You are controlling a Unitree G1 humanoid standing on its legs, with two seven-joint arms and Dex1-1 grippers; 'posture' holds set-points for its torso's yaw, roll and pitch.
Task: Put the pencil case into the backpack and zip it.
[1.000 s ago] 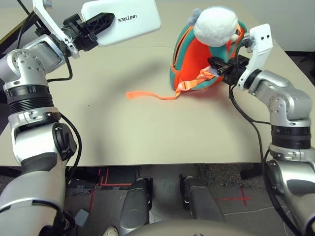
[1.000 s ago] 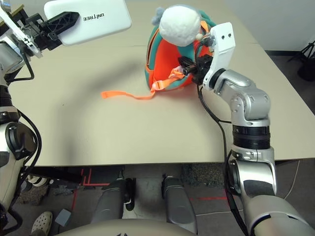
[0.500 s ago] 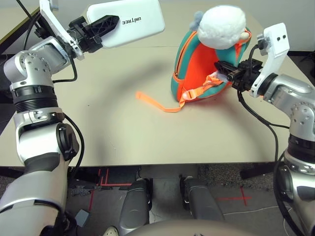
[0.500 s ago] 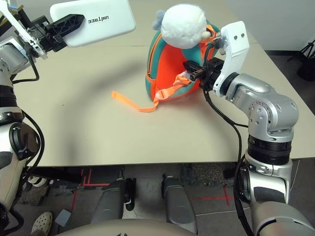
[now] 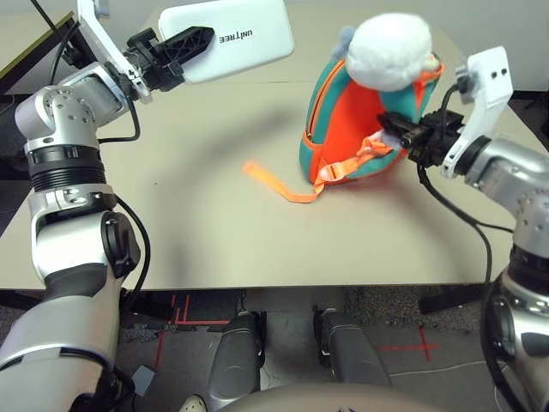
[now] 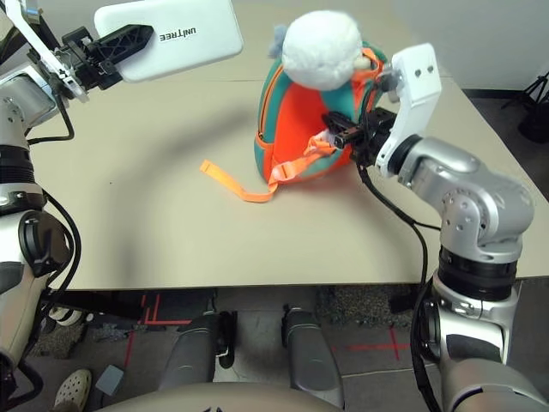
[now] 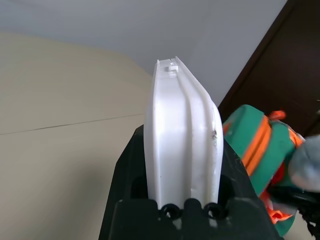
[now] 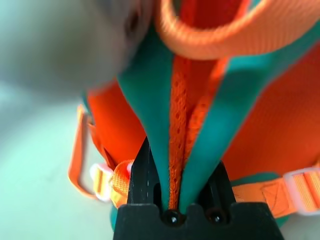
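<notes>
White pencil case (image 5: 236, 39), dark lettering; orange-teal backpack (image 5: 352, 129); beige table (image 5: 214, 223).

Both arms are silver metal with rounded joint housings, ribbed black rings and black inset panels. Black cables loop along each forearm. A flat white bracket tops each wrist, the right one bearing two small dark holes, ahead of black two-fingered grippers.

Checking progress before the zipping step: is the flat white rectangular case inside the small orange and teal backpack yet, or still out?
Out. The left hand holds the white case in the air, apart from the backpack.
</notes>
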